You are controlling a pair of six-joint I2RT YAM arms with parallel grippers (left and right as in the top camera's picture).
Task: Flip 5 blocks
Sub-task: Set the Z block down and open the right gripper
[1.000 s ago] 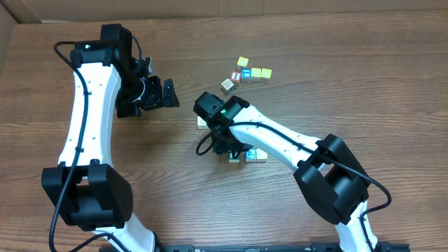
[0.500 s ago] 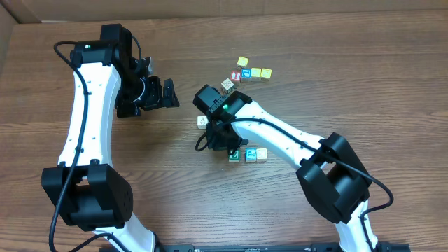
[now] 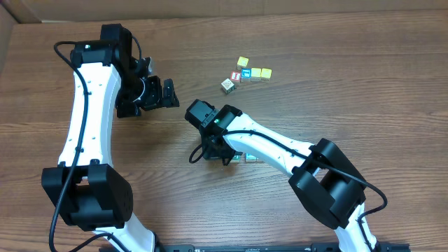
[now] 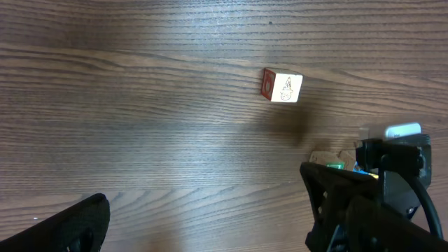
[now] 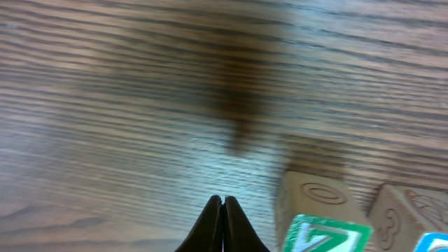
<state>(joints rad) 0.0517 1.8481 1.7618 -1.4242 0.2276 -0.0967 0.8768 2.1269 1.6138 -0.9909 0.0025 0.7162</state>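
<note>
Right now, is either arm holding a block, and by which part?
Nothing is held. The right gripper has its jaws shut on each other, empty, beside the green block; the left gripper is open and empty.

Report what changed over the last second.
The right claw slid left, away from the row with the green block, and shut on nothing. The left claw, open, the row and the far cluster of blocks stayed put.
</note>
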